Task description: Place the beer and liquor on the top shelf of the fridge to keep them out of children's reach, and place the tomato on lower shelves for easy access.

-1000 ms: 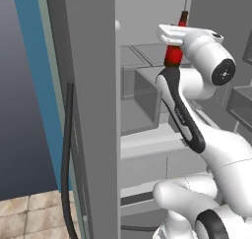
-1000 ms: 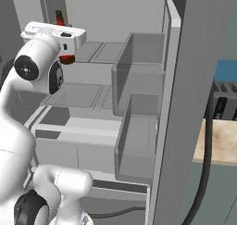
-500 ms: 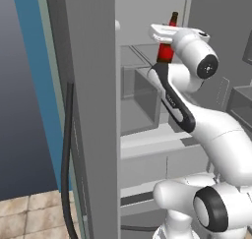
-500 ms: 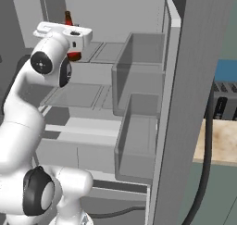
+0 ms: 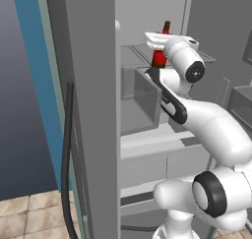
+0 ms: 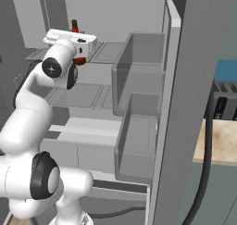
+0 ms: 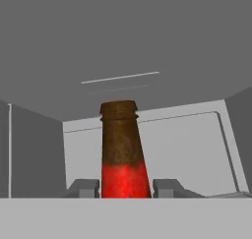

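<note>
Flat, even light all round, soft and sourceless, with barely a shadow cast inside the fridge. No glare, though the arm's white shell looks mildly shaded underneath. Edges stay crisp and straight, without lens bending. Close up, the beer looks grainy, perhaps slightly soft at its neck.

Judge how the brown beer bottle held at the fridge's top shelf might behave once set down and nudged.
The beer bottle looks tall and slim, so it would probably tip if nudged. Its hard, smooth-looking neck may slip in the gripper, which is shut on it. On its side it would likely roll along the top shelf.
</note>
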Robot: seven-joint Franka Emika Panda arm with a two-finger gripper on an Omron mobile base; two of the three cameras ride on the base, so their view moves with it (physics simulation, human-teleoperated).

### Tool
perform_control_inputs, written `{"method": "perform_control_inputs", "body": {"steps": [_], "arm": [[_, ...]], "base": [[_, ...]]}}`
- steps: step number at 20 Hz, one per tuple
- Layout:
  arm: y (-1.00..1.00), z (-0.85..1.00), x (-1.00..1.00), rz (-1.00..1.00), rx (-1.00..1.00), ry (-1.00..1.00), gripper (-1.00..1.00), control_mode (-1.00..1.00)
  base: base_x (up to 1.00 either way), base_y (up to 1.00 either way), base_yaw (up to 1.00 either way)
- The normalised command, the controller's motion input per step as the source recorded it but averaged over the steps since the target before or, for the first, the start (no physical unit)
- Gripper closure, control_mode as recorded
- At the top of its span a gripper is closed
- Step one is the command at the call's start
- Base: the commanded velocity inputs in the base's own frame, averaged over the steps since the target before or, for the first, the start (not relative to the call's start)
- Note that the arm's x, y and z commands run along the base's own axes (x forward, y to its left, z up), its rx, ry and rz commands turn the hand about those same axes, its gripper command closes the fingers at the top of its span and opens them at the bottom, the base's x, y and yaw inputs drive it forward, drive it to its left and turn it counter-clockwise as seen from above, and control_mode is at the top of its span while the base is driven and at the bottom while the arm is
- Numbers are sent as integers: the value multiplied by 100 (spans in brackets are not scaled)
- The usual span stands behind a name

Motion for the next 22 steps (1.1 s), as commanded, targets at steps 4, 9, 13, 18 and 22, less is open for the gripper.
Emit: {"method": "perform_control_inputs", "body": {"steps": [4,9,13,18,22], "arm": [[4,-13,47,0,0,0,100,-100],[7,-6,48,1,0,0,100,-100],[8,0,39,1,0,0,100,-100],[4,0,41,0,0,0,100,-100],[0,0,48,0,0,0,100,-100]], "base": [[0,0,0],[0,0,0],[0,0,0],[0,0,0],[0,0,0]]}}
